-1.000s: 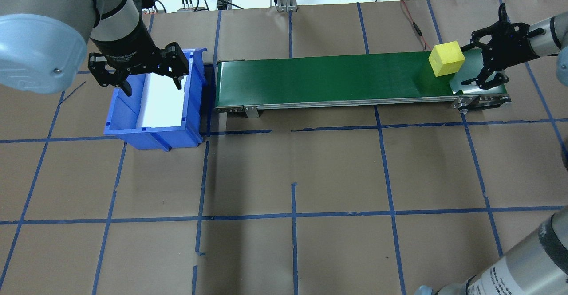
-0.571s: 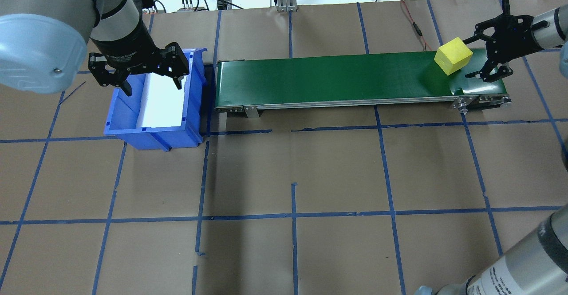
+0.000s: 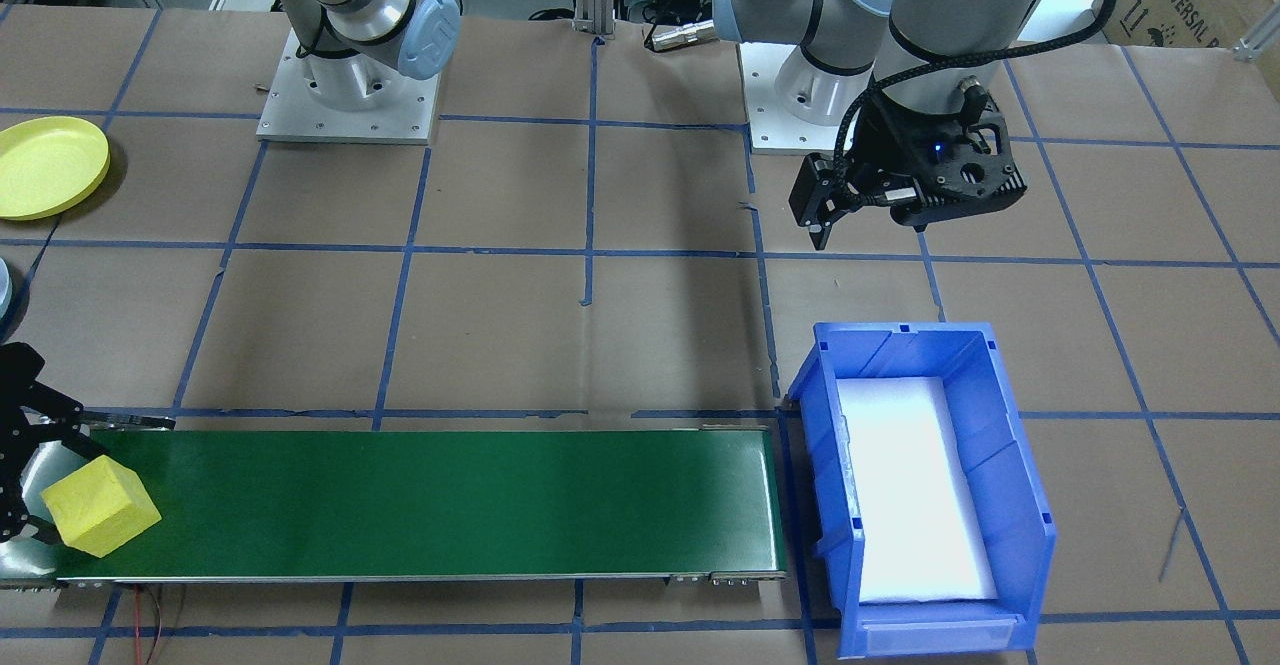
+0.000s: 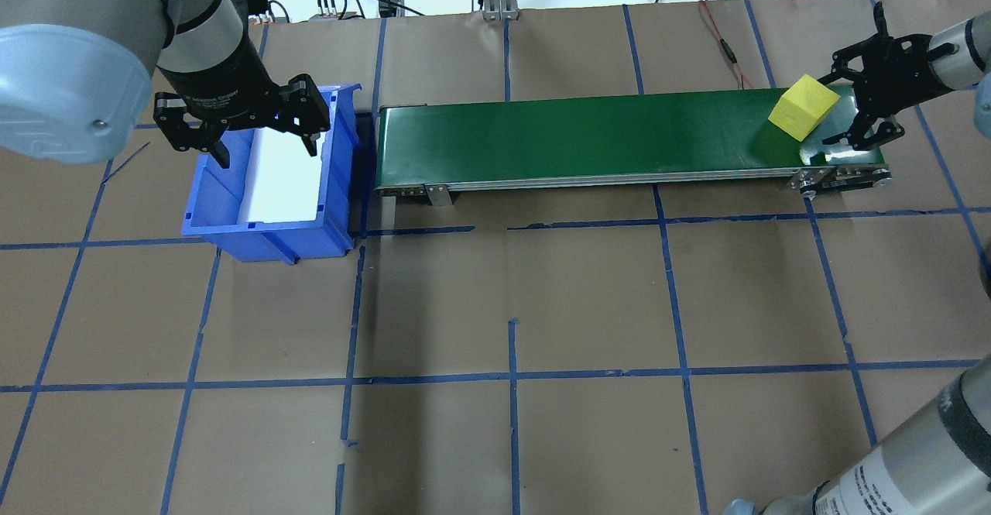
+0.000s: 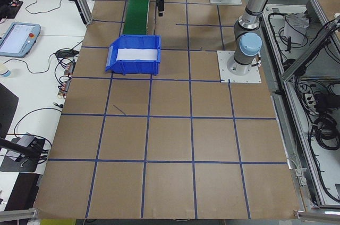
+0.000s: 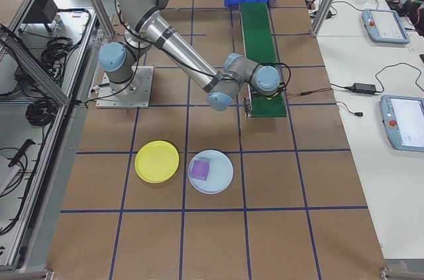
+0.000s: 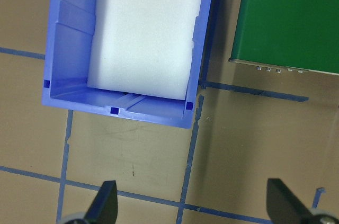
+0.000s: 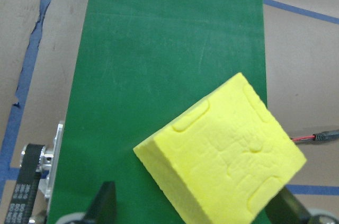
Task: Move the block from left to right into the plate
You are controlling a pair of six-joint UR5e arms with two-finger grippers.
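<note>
A yellow foam block [image 4: 803,106] lies tilted at the right end of the green conveyor belt [image 4: 581,132]. My right gripper [image 4: 836,107] is open and straddles it; in the right wrist view the block [image 8: 222,150] is against the right fingertip, with a gap to the left one. From the front, the block [image 3: 100,505] sits at the belt's left end. My left gripper [image 4: 236,132] hovers open and empty over the blue bin [image 4: 209,190]. The yellow plate [image 3: 45,165] lies on the table on the right arm's side, plate [image 6: 157,161] clear of both arms.
The blue bin [image 3: 1000,465] holds only a white foam liner and stands against the belt's other end. A pale blue plate [image 6: 222,181] carrying a purple block sits beside the yellow one. Cables run along the table's far edge.
The block has shifted right toward the belt's end. My right gripper has moved with it and now sits around it. The left arm has not moved.
</note>
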